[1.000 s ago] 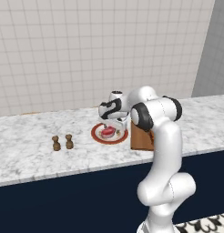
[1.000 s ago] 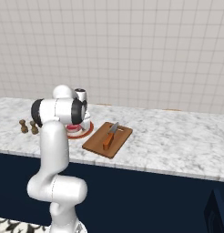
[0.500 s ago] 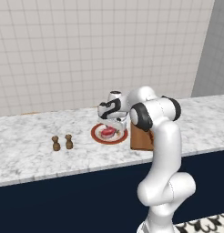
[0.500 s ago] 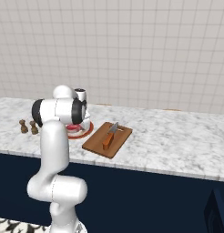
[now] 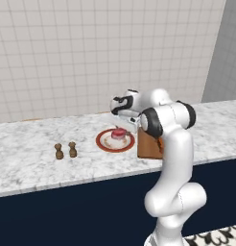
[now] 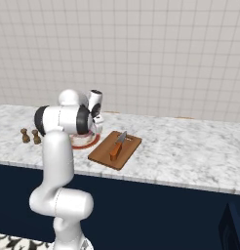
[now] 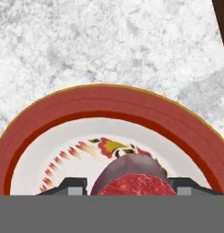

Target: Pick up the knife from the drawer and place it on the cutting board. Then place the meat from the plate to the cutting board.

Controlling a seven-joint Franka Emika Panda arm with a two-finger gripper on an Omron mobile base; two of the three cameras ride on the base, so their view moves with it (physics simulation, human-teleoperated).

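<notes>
The red-rimmed plate (image 5: 106, 142) (image 7: 109, 100) lies on the marble counter with the red and pink meat (image 5: 119, 133) (image 7: 132, 179) just above it. My gripper (image 5: 121, 126) (image 7: 132, 190) hangs low over the plate, closed on the meat, with one fingertip (image 7: 72, 187) on each side of it. To the plate's right lies the brown cutting board (image 6: 103, 155) (image 5: 147, 148). The knife (image 6: 116, 147) rests on it, orange-brown handle toward the counter's front edge and blade pointing at the wall. My arm hides part of the plate (image 6: 88, 143) in the right base view.
Two small brown shakers (image 5: 65, 150) (image 6: 30, 136) stand on the counter left of the plate. A tiled wall runs behind the counter. A dark navy box, perhaps the drawer (image 6: 233, 223), shows at the lower right. A corner of the board (image 7: 222, 20) sits near the plate.
The hand has risen a little from the plate, bringing the meat up between the fingers. Knife, board and plate have stayed put.
</notes>
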